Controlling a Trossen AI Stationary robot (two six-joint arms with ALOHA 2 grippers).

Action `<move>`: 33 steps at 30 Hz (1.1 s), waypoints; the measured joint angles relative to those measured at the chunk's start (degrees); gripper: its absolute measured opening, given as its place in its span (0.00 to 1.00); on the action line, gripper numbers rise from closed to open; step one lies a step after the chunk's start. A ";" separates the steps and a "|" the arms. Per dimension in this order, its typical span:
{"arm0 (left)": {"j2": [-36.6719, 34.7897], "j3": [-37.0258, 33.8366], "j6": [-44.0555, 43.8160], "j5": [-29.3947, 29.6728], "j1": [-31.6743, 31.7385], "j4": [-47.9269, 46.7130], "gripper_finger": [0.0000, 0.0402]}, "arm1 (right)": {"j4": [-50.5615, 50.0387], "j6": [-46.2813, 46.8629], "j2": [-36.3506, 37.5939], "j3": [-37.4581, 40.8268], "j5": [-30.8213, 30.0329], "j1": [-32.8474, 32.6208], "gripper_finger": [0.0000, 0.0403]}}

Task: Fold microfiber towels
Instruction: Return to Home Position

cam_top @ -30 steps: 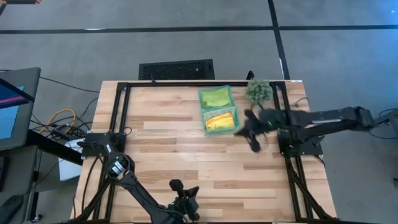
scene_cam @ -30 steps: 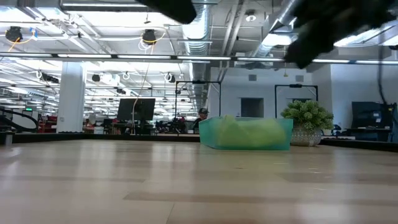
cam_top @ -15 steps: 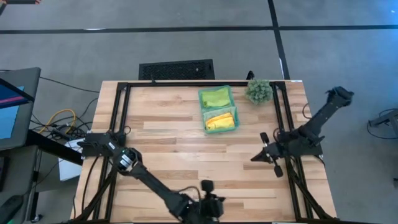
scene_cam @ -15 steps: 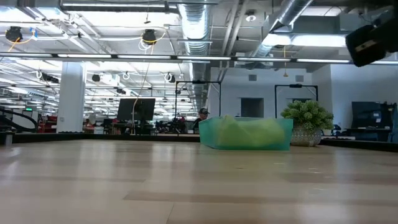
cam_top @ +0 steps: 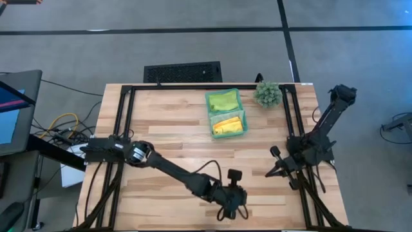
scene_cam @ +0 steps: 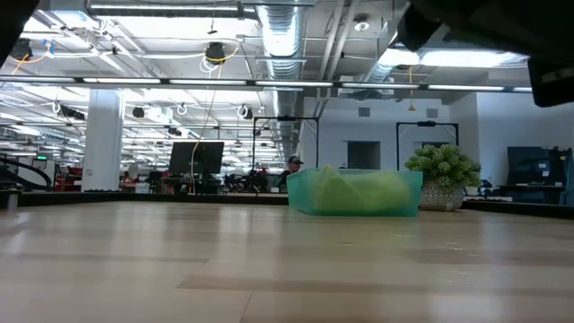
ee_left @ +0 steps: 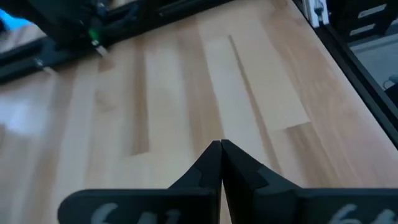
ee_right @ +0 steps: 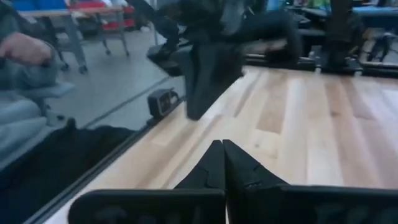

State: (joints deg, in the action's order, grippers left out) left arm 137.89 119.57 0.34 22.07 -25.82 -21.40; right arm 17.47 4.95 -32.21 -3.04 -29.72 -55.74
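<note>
Yellow towel point(cam_top: 228, 125) and green towel point(cam_top: 223, 100) are found in the teal bin point(cam_top: 208, 106), beyond both arms; left gripper lies nearer than right gripper, each pressed together, empty

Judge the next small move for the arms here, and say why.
Probably retract the left gripper toward its base. It hangs shut and empty over the near table, while the yellow towel and a green towel lie in the bin and no cloth shows on the wood. The right gripper, shut too, sits near its base.
</note>
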 joint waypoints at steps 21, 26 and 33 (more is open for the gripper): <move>-9.50 -6.12 0.62 4.05 7.60 -8.92 0.00 | 4.17 -3.02 2.16 2.66 49.31 54.37 0.03; -20.67 -28.90 0.23 3.78 10.11 9.94 0.00 | 2.69 -3.34 8.23 2.66 49.15 57.10 0.02; -42.97 -65.39 -1.26 3.80 10.33 47.16 0.00 | -1.49 -3.83 16.23 2.66 49.14 60.06 0.03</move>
State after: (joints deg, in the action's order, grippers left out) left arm 94.93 54.18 -0.93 25.87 -15.49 25.75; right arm 15.98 1.12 -15.99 -0.38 19.42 4.32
